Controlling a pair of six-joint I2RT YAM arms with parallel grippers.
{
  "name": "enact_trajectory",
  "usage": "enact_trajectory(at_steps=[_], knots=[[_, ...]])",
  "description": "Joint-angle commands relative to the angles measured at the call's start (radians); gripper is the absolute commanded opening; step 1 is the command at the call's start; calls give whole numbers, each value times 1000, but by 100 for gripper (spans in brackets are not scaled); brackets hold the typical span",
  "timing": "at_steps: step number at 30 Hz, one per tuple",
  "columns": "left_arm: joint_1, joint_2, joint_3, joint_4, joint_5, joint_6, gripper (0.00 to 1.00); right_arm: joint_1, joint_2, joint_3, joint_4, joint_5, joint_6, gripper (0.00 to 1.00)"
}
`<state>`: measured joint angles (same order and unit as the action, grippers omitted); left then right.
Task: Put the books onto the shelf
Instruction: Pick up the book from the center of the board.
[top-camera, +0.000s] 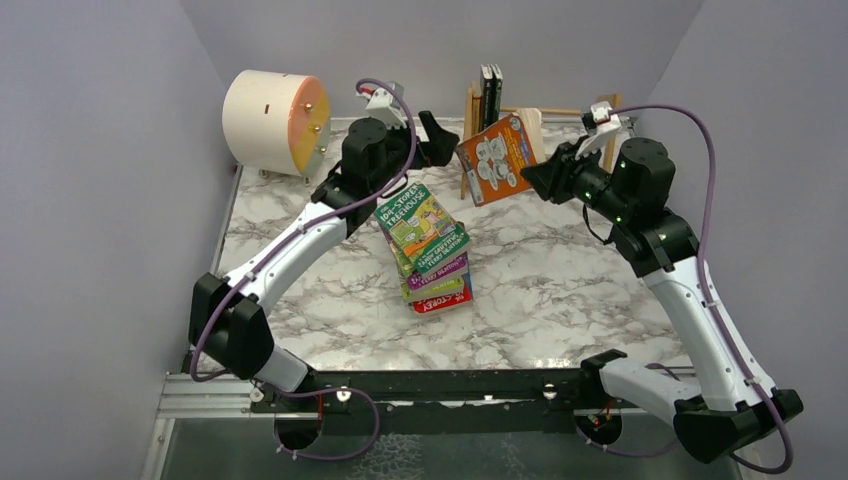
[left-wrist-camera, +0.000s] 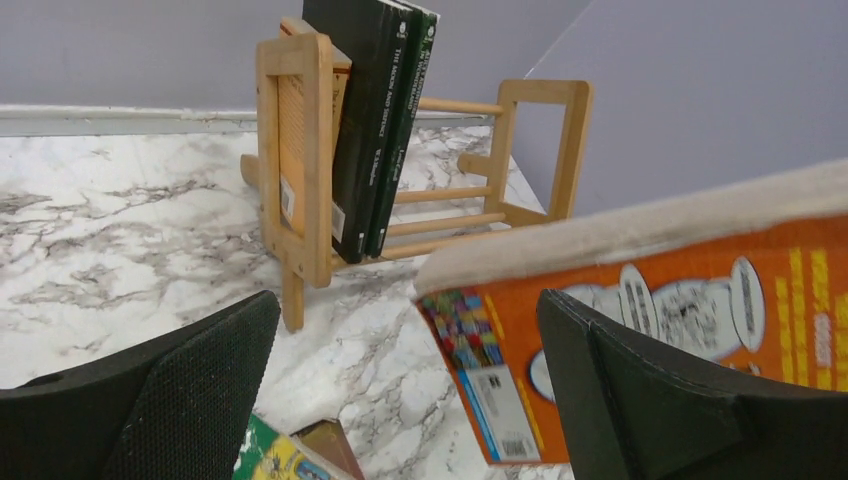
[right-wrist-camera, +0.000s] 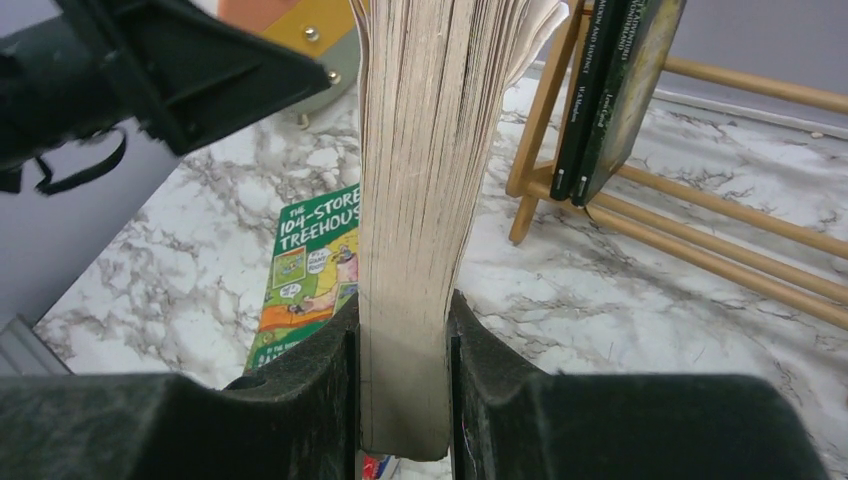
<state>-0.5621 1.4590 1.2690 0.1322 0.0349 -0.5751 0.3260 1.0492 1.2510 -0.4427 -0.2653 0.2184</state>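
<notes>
Marble table; right hand tight around orange book

3 books stand at the left end of the shelf. A stack lies before it on the table, with a cylinder behind-left.

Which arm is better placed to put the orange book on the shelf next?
Right. Its jaws are shut on the orange book, holding it off the table close to the shelf, where two dark books stand. The left arm has open, empty jaws.
</notes>
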Motion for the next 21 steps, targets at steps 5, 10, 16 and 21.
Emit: enact_trajectory(at_steps=[5, 10, 16, 21], knots=[[13, 190, 217, -87, -8, 34, 99, -1, -76, -18, 56, -116, -30, 1], [13, 232, 236, -96, -29, 42, 99, -2, -92, -30, 65, -123, -31, 1], [11, 236, 200, -92, 17, 27, 99, -1, -87, -32, 85, -113, -25, 1], [10, 212, 142, -69, 19, 26, 99, -1, -78, -37, 111, -105, -19, 1]])
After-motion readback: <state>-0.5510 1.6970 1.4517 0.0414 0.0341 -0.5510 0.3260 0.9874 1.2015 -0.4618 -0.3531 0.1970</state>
